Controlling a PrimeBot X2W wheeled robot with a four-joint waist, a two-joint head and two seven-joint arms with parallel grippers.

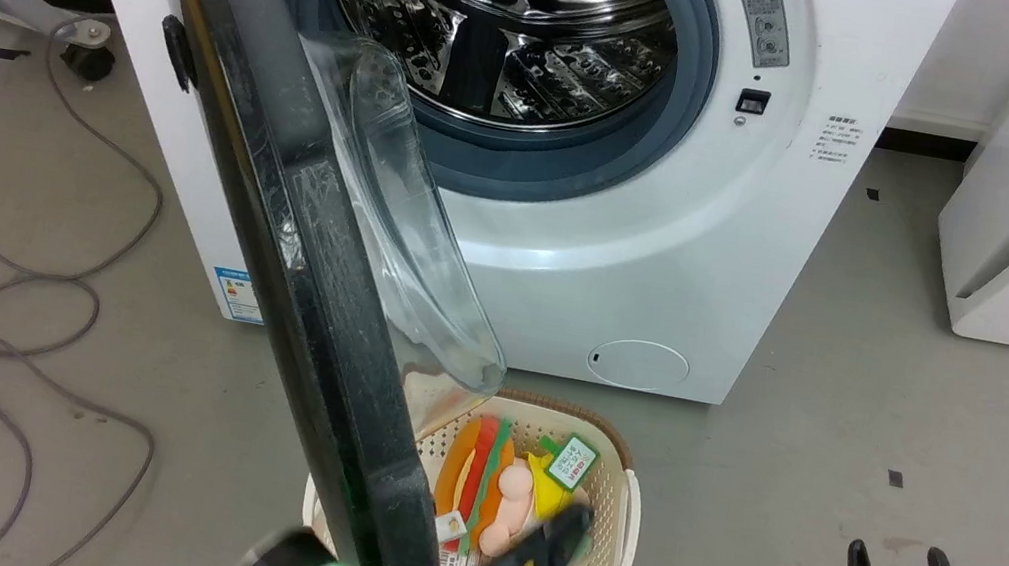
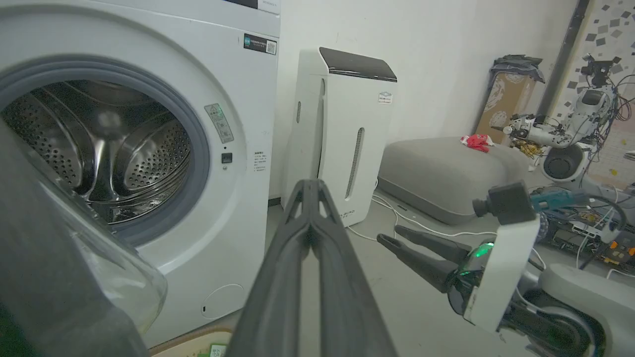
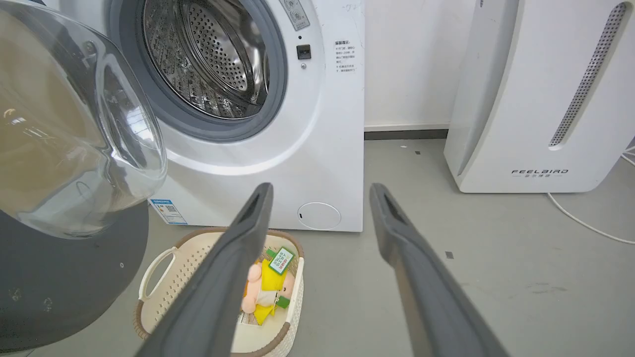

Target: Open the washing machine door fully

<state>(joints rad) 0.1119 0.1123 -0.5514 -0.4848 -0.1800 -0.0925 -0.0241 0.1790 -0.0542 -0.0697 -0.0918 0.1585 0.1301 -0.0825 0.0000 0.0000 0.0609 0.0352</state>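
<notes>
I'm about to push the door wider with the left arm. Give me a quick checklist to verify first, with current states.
1. Door fully open: not ok. The washing machine door stands only partway out from the washing machine.
2. Left gripper shut for pushing: ok, its fingers are together.
3. Left gripper touching the door's inner face: cannot tell.
4. Right gripper out of the way: ok, it is open and apart from the door.
5. Basket clearance under the door's lower edge: cannot tell.
</notes>
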